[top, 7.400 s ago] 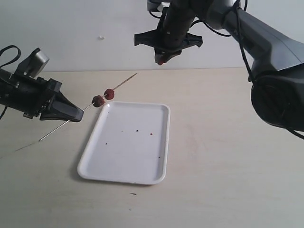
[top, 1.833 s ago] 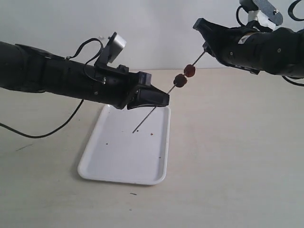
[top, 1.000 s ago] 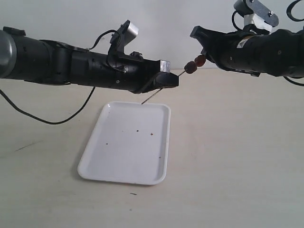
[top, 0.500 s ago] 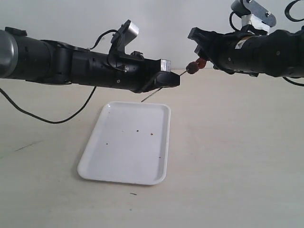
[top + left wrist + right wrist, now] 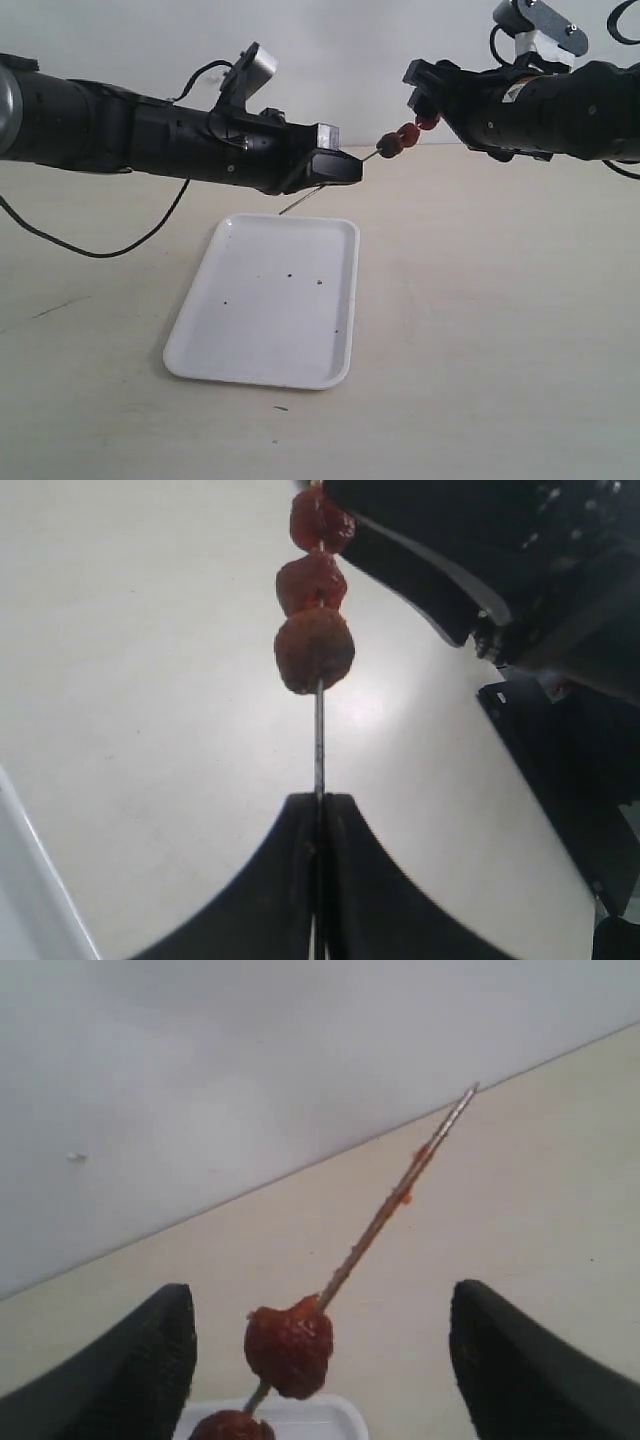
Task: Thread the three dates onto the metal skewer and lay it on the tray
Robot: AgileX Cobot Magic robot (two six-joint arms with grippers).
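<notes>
Three red-brown dates (image 5: 407, 134) sit in a row on the thin metal skewer (image 5: 300, 203), which slants up over the far end of the white tray (image 5: 262, 330). My left gripper (image 5: 343, 168) is shut on the skewer's shaft just below the dates. In the left wrist view the dates (image 5: 313, 648) stack above the closed jaws (image 5: 320, 808). My right gripper (image 5: 432, 105) is open around the uppermost date (image 5: 289, 1347). Its fingers (image 5: 150, 1360) stand wide apart and touch nothing. The skewer's bare tip (image 5: 455, 1110) pokes past them.
The tray lies flat on the pale wooden table (image 5: 500, 330), speckled with a few dark crumbs (image 5: 289, 275). A white wall (image 5: 330, 50) rises behind the table. Both black arms reach in high above the tray's far end.
The third date is now on the skewer with the other two. The right fingers have come off it and stand open. The left gripper has moved inward and up with the skewer.
</notes>
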